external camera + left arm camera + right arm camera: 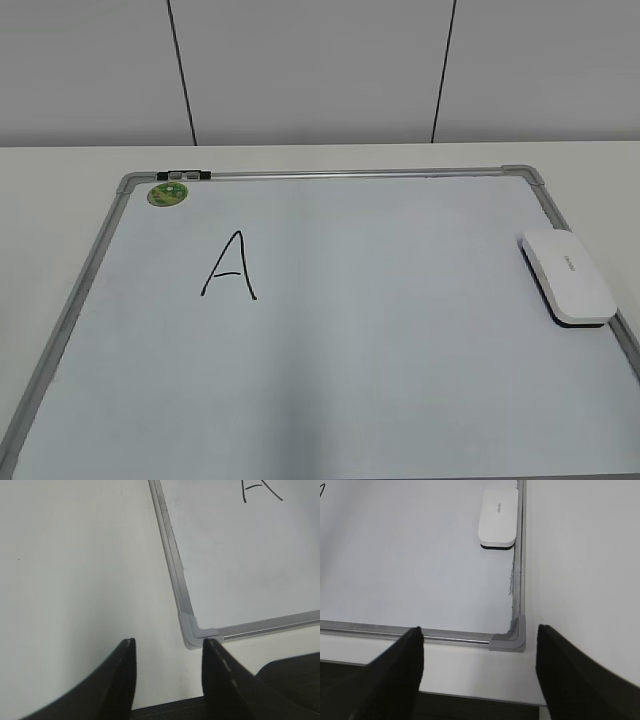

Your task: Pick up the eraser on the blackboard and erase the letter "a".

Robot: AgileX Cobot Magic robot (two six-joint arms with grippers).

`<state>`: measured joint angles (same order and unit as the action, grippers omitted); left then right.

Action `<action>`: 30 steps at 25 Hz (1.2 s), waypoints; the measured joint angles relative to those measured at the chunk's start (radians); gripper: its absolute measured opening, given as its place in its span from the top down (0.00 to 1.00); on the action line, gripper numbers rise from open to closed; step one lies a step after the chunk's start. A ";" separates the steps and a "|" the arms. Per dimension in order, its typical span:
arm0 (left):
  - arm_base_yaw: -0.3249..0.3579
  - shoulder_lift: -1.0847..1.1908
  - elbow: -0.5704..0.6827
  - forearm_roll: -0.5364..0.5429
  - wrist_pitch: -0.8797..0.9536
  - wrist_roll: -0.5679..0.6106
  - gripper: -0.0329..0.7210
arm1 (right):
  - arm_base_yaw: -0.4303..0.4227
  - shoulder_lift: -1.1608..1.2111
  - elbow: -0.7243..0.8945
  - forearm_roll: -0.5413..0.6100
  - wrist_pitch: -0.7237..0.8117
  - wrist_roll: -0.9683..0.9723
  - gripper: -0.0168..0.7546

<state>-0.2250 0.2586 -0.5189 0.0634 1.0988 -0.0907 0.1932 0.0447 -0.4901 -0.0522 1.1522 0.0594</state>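
Grey metal frames the whiteboard (400,350), a pale bluish-white sheet lying flat on the white table (60,180), with rounded caps at its corners. Going left to right in the exterior view, we first meet a small round green sticker (168,194) in the far left corner, its print too small to read. Just right of it stands the only writing we can read: a tall, angular capital "A" (230,266) in black marker. We see no lowercase letter. Far to the right, touching the frame's right edge, lies the eraser (566,274), a smooth white rounded-rectangular block on a dark underside; the tiny grey lettering on top is illegible.

Our left gripper (168,680) hangs over bare table beside the board's near left corner, its dark tapered fingers spread and holding nothing. Our right gripper (480,672) hovers by the near right corner, spread wide and likewise empty, well apart from the eraser.
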 joint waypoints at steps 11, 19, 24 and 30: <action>0.000 -0.016 0.000 0.000 0.000 0.000 0.58 | 0.000 -0.005 0.000 0.000 -0.004 0.000 0.30; 0.098 -0.140 0.000 0.000 0.000 0.000 0.59 | -0.060 -0.009 0.000 0.002 -0.008 0.000 0.30; 0.168 -0.234 0.000 0.000 0.000 0.000 0.59 | -0.119 -0.055 0.000 0.003 -0.008 0.000 0.30; 0.192 -0.250 0.000 0.000 0.005 0.000 0.61 | -0.165 -0.061 0.000 0.003 -0.008 0.000 0.30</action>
<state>-0.0330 0.0088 -0.5189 0.0634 1.1036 -0.0907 0.0281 -0.0162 -0.4901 -0.0489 1.1446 0.0594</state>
